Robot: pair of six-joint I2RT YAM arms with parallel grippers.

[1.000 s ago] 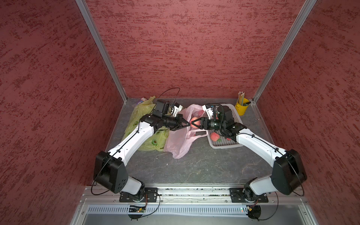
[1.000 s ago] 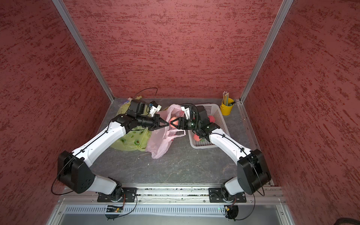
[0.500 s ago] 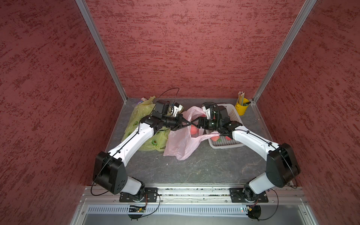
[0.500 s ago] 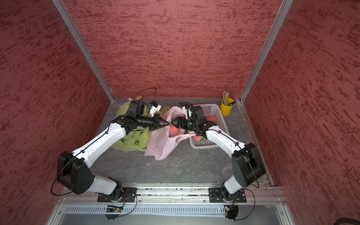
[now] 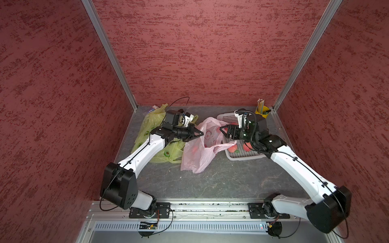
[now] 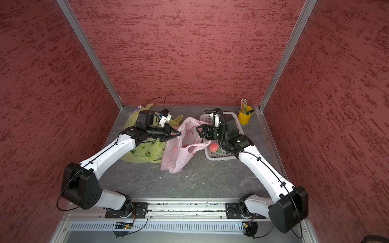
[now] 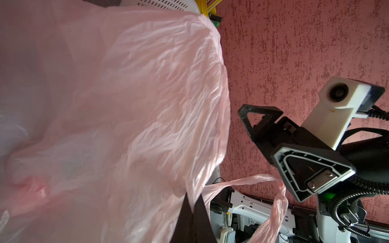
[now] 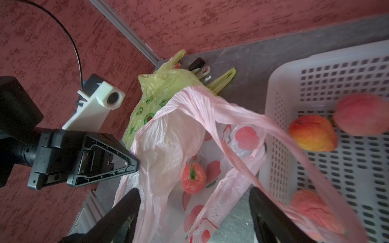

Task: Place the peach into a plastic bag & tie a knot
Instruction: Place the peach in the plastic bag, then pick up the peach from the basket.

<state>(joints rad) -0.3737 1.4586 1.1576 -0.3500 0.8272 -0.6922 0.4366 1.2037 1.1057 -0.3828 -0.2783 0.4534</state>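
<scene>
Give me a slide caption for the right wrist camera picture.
Left claw holds the pink bag by its rim, one peach inside, more peaches in the white basket.

Slumped mid-bench toward the far edge: translucent pink plastic bag (image 5: 197, 160), mouth open, unknotted, holding reddish peach (image 8: 193, 177).

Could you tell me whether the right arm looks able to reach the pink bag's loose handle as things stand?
Probably yes: the right claw stands open right beside the loose handle, nothing lies between them, and the left claw holds up the pink bag.
</scene>
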